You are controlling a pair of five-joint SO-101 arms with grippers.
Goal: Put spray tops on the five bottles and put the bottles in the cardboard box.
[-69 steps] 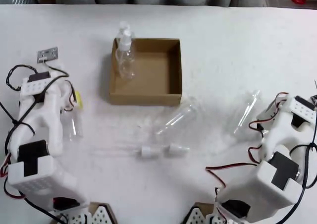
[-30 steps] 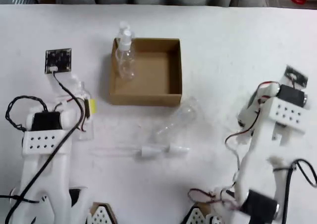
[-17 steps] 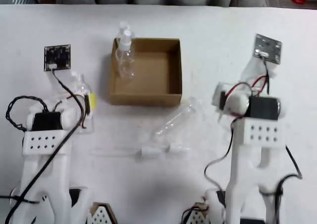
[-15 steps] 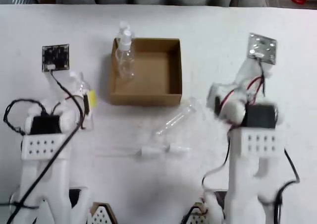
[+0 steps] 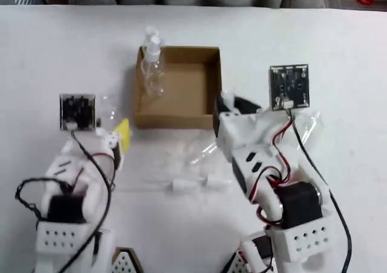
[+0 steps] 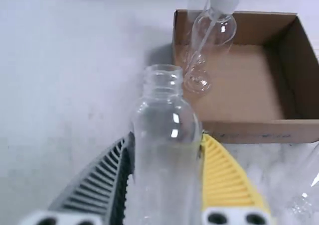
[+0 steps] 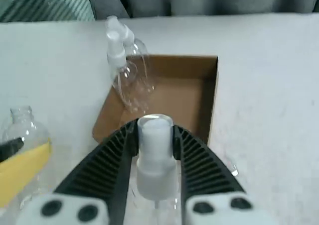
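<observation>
Left jaws pinch an uncapped bottle [image 6: 162, 135]; right jaws pinch a spray top [image 7: 155, 150]. Cardboard box [image 5: 175, 121] sits at the bottle's two o'clock.

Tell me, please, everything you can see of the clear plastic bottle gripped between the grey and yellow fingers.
The clear plastic bottle looks empty, with a round body, sloped shoulders and a bare, open threaded neck. It stands neck up, clamped at the body by the left gripper, ribbed grey finger on one side, yellow finger on the other. It is apart from the brown cardboard box, off its near corner.
</observation>
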